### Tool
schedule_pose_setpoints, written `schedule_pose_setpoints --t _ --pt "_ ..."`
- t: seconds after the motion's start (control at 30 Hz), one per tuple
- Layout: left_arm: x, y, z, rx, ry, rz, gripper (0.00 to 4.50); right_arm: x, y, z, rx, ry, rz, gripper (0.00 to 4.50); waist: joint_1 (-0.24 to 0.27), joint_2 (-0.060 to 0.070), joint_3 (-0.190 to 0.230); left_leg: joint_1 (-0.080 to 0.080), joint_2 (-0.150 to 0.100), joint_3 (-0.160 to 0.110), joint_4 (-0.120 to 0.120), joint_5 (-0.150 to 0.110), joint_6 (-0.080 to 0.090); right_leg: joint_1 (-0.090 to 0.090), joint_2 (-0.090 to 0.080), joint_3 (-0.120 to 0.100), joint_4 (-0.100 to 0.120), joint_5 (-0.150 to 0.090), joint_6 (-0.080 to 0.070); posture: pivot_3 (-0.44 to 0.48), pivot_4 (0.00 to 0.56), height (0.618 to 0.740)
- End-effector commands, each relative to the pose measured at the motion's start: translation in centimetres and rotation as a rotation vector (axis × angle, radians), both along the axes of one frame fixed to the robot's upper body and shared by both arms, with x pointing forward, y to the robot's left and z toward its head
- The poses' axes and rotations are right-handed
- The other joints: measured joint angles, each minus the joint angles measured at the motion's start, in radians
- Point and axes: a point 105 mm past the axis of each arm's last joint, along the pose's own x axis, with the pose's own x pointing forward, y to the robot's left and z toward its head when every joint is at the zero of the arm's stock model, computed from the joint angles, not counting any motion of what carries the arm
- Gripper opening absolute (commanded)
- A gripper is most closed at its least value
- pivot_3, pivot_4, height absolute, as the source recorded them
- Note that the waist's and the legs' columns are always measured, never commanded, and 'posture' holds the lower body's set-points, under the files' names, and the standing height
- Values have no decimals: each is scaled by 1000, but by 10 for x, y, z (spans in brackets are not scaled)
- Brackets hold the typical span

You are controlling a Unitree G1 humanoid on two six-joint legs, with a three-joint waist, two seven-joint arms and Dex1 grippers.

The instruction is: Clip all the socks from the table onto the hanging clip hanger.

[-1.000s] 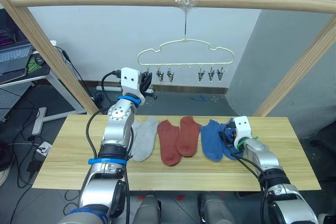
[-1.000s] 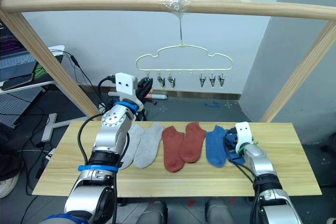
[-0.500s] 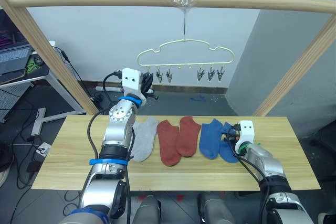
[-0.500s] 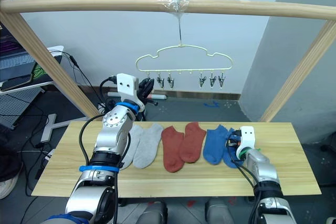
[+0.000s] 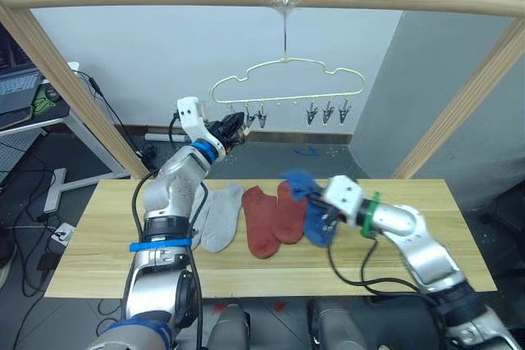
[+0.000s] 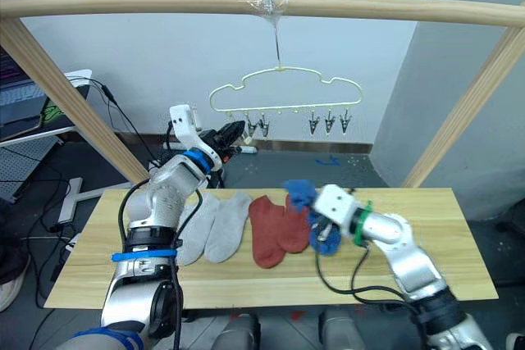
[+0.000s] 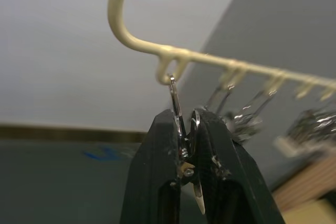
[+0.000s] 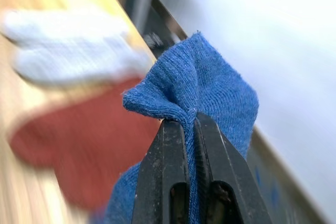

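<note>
Blue sock [image 5: 300, 185] lifted off the tabletop [image 5: 107, 235], pinched at a fold by the right gripper [image 8: 191, 124] fingers — its pair-mate [image 5: 317, 227] lies beneath, near the right end. Two rust-red socks [image 5: 271, 219] at centre, grey pair [image 5: 215, 217] toward the left end. Left gripper [image 7: 187, 129] fingers squeeze the end clip [image 7: 178, 124] of the clip hanger [image 5: 287, 79]. Best keep the clip pressed open — feed the sock's fold squarely between its teeth.
</note>
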Motion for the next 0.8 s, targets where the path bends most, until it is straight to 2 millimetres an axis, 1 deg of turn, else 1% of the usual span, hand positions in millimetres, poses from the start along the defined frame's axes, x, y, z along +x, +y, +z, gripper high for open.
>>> schedule_pose_setpoints --t 0.03,0.07,0.13,0.2,0.3,0.47,0.63,0.8 --pt "-9 2 19 -187 54 -93 162 9 23 13 21 -118 34 22 6 -2 1 0 0 0 0 0 0 0 0 0 0 0 0 63 189 740" --pt "-11 1 18 -219 79 -122 162 13 30 16 34 -133 39 22 7 -3 2 0 -1 0 0 0 0 0 -1 0 -1 0 0 72 187 740" --pt "-16 -1 17 -243 103 -154 162 18 37 21 54 -157 35 22 9 -3 2 -1 -1 0 0 0 0 0 -1 0 -1 0 0 72 187 740" --pt "-19 -1 20 -264 112 -173 162 24 38 29 72 -189 19 22 15 -3 2 -1 -1 -1 -1 0 0 -1 -1 -1 -1 0 -1 72 187 740" --pt "-24 -3 24 -290 112 -200 162 27 37 36 92 -211 -1 22 16 -3 2 -2 -1 -1 -1 0 -1 -1 -1 -1 -1 0 -1 75 187 740" --pt "-37 -11 25 -256 104 -278 162 25 43 51 113 -299 13 22 12 -3 2 -1 -1 -1 -1 0 -1 -1 -1 -1 0 0 -1 76 185 740" --pt "-39 -13 20 -207 96 -284 162 25 45 53 110 -322 18 22 13 -3 2 -1 -1 -1 -1 0 -1 -1 -1 0 0 0 -1 76 185 740" --pt "-39 -12 20 -226 94 -277 162 26 45 53 115 -317 11 22 14 -3 2 -2 -1 -1 -1 0 -1 -1 -1 0 -1 0 -1 78 184 740"
